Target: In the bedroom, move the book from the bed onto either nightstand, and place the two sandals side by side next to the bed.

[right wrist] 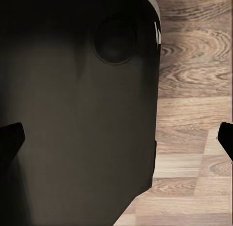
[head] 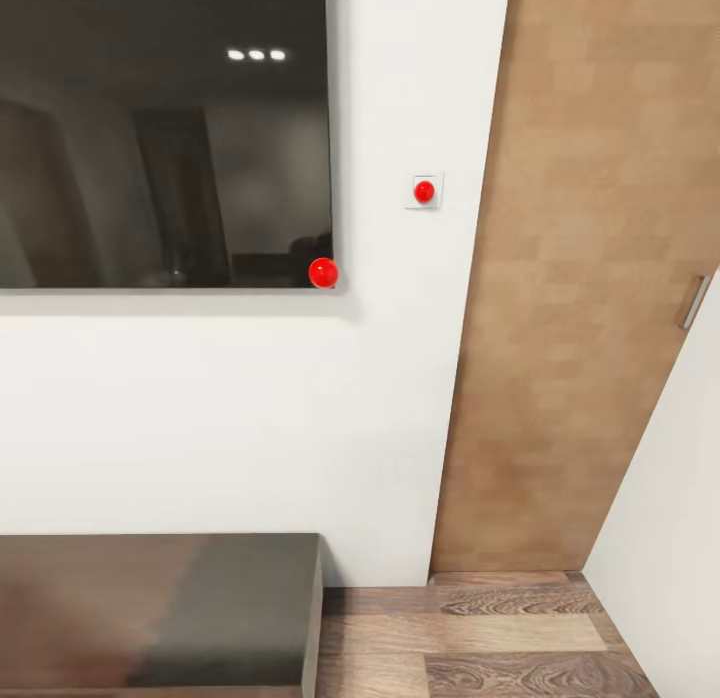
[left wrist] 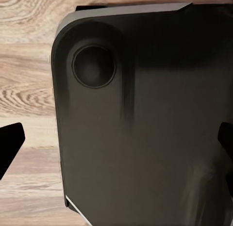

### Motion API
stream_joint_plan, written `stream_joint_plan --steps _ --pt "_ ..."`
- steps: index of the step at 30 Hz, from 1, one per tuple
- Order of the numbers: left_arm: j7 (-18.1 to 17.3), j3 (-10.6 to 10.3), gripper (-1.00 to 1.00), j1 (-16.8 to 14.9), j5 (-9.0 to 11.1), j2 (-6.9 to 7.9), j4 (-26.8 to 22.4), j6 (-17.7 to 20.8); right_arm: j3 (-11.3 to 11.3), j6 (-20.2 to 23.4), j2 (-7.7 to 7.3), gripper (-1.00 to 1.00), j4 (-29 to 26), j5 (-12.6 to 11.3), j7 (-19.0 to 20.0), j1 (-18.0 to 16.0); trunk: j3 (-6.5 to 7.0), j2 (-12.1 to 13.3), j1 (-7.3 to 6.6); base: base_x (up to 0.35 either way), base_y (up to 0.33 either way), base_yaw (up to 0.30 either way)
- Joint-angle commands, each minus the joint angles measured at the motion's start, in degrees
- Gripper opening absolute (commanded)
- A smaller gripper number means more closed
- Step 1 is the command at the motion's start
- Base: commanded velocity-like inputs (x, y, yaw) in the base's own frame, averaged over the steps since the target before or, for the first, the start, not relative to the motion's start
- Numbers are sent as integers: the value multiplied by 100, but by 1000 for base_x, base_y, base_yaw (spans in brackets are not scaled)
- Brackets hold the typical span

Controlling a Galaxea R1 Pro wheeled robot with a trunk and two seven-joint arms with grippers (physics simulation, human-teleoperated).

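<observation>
1. Head view faces a white wall (head: pixel 250 418). None of the task's things (book, bed, nightstand, sandals) appears in any view, so I cannot tell where they lie.
2. Upper left of that wall: a large dark glossy panel (head: pixel 160 128), reflecting three small ceiling lights and dim room shapes. A red ball marker (head: pixel 323 273) sits at its lower right corner.
3. Right of the panel, apart from it: a small white square wall plate (head: pixel 425 191) with a red button in its centre.
4. Further right: a tan wooden door (head: pixel 580 298), running floor to top of frame, leaning in the picture. A grey metal handle (head: pixel 693 302) shows at its right edge. A second white wall face cuts in at lower right.
5. Lower left: the top of a long low dark-brown bench (head: pixel 170 608), standing against the wall, its right end stopping short of the door.
6. Wood-plank floor (head: pixel 480 638) between bench end and door.
7. Left wrist view: left gripper (left wrist: pixel 116 143), black fingertips (left wrist: pixel 9 143) at opposite edges of the frame, so spread wide, holding nothing. Beyond it a dark rounded body of the robot (left wrist: pixel 145 138) with a round recess, over plank floor.
8. Right wrist view: right gripper (right wrist: pixel 119 136), fingertips (right wrist: pixel 9 138) likewise far apart, nothing between. Same kind of dark body beyond, floor beside it.
</observation>
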Motion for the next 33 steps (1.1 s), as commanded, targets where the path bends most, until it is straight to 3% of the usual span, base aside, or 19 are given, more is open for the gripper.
stream_joint_plan --steps 1,33 --pt "-6 1 100 -3 -2 0 5 -20 -3 -3 0 100 -6 -1 -1 1 -5 -2 0 0 -125 0" --pt "-6 4 100 -7 -1 -5 -3 -39 7 -4 9 100 -22 -1 -1 1 -8 -2 0 0 -87 21"
